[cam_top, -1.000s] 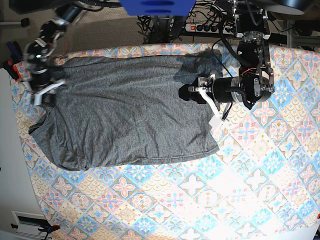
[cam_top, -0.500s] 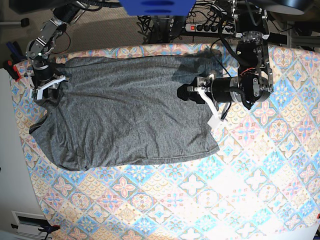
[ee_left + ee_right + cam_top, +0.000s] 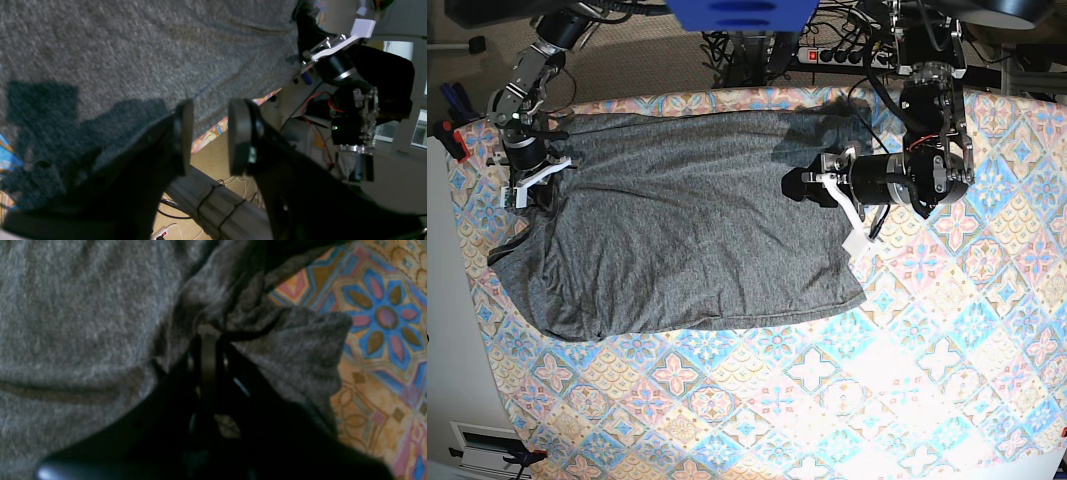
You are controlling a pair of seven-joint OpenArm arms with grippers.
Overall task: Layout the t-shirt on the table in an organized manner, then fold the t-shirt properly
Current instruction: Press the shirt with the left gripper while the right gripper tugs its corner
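1. Base view: the t-shirt (image 3: 687,225) lies long across the counter (image 3: 907,380).
2. Right pincer (image 3: 530,180) pinches its left-end edge.
3. Left pincer (image 3: 812,185), jaws apart, empty, hovers over its other end.

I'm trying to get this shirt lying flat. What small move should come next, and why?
Probably the right gripper, shut on a bunched fold of the heathered dark grey t-shirt, should draw that corner outward over the pastel tiled table. The shirt's edge there is crumpled, while the left gripper stands open above the fabric, holding nothing.
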